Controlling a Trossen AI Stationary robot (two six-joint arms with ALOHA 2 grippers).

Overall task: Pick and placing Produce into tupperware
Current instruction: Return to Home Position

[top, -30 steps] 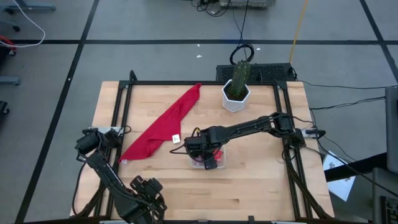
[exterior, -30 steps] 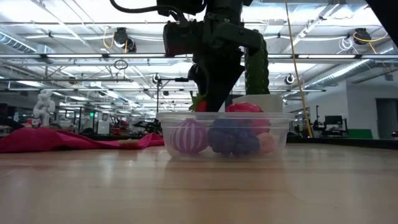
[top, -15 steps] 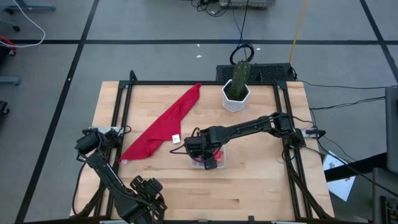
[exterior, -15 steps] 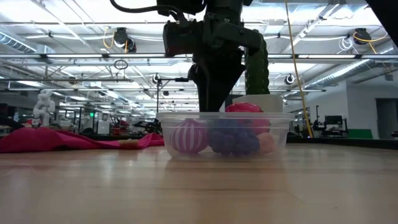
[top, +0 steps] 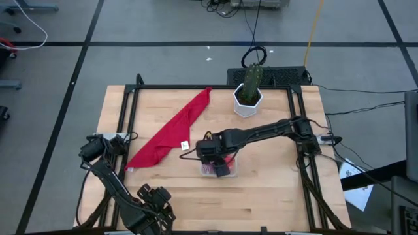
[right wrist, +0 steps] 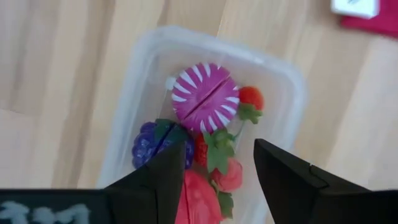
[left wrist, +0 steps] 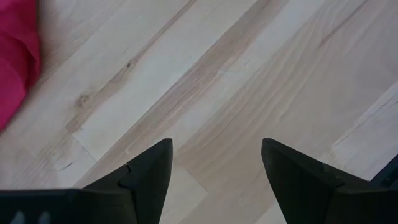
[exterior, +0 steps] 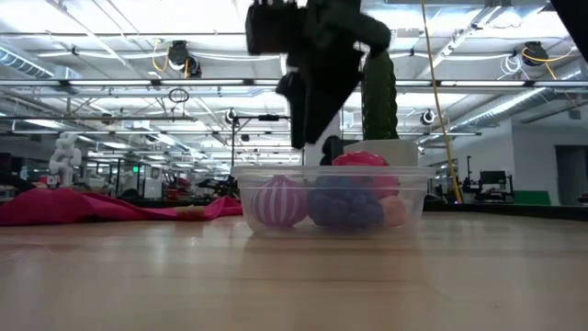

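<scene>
Bright, even light is coming from overhead: in the high view the tabletop (top: 274, 189) is showing only faint, soft shadows beneath the arms. In the low view the ceiling lights (exterior: 110, 23) are glaring white, the right arm (exterior: 322, 55) is reading as a dark silhouette against them, and the nearest boards are blurring. The clear tupperware (right wrist: 295, 87) is catching pale glints along its rim.

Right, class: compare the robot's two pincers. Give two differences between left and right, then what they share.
The right pincer hangs above the tupperware, mid-table, while the left pincer sits over the table's left side, far from it. Below the right pincer lies produce; below the left pincer, bare wood beside the red cloth. Both are open and empty.
</scene>
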